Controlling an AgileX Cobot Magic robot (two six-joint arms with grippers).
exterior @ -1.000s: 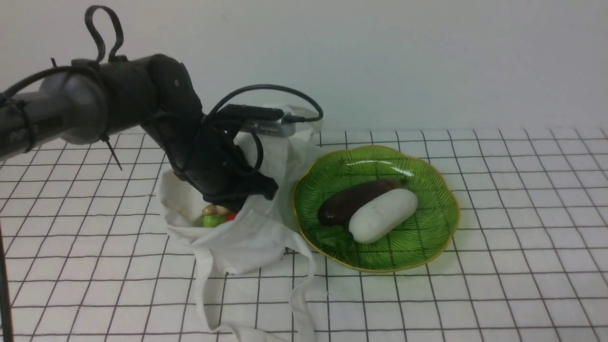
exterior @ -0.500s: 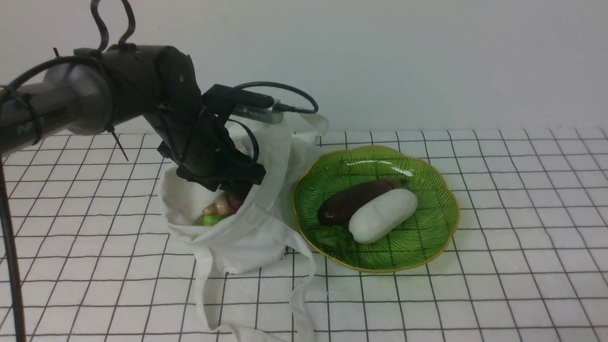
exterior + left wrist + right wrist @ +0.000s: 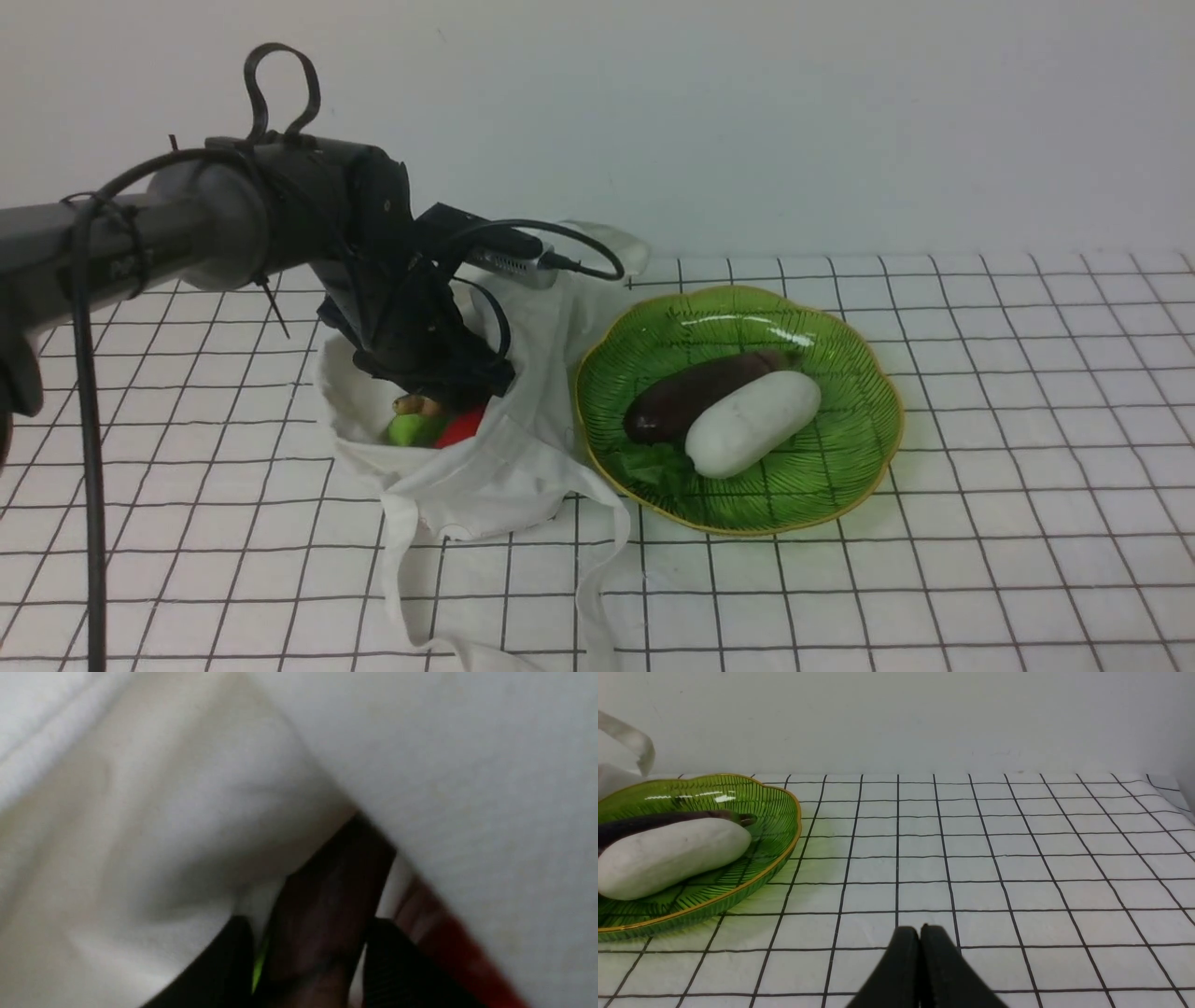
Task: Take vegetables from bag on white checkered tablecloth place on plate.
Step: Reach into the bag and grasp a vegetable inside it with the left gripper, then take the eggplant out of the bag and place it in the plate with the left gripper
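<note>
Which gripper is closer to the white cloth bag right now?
Left. The left gripper is inside the bag, closing on a tan-brown vegetable; the right gripper is shut over the tablecloth, beyond the plate from the bag.

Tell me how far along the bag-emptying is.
Done: a dark eggplant and a white vegetable lie on the plate. In hand: the left gripper is inside the bag, fingers either side of a tan-brown vegetable; grip unclear. Left: lifting it to the plate; green and red items remain bagged. The right gripper is shut.
</note>
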